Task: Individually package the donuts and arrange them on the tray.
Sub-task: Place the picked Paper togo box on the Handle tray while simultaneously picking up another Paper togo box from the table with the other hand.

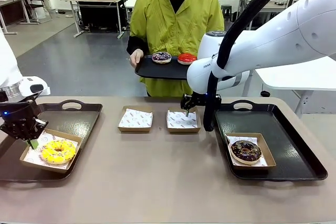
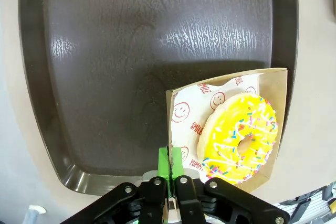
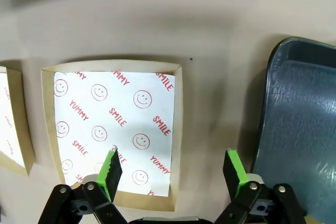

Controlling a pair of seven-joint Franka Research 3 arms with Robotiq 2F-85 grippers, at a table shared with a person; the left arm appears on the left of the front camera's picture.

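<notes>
Cardboard boxes lined with printed paper sit on the desk (image 1: 157, 187) (image 3: 210, 24), and two of them hold donuts. The yellow donut (image 1: 58, 151) (image 2: 240, 137) lies in the left-tray box (image 1: 44, 165) (image 2: 280, 98), at the near end of the left tray (image 1: 79, 119) (image 2: 131, 51). The left jaws are closed on this box's wall midway along one side, the green pads (image 2: 164, 162) pressed together over the cardboard edge, just beside the donut but not touching it.

The chocolate donut (image 1: 245, 151) rests in the right-tray box (image 1: 268, 151), on the near part of the right tray (image 1: 294, 140) (image 3: 304, 119).

Between the two trays stand two boxes with nothing on their paper: the left empty box (image 1: 135, 129) (image 3: 26, 119) and the right empty box (image 1: 184, 130) (image 3: 178, 129), side by side and apart. The right arm (image 1: 294, 30) reaches over the right empty box. The right jaws stand wide open and grip nothing; one finger (image 3: 108, 170) hangs over the box's paper, the other (image 3: 234, 171) over the bare strip of desk between that box and the right tray.

At the far side a person in a yellow-green top holds a small dark tray (image 1: 152, 71), one hand (image 1: 136, 56) on its end. The purple donut (image 1: 161, 56) and the red donut (image 1: 186, 57) sit on it, side by side.
</notes>
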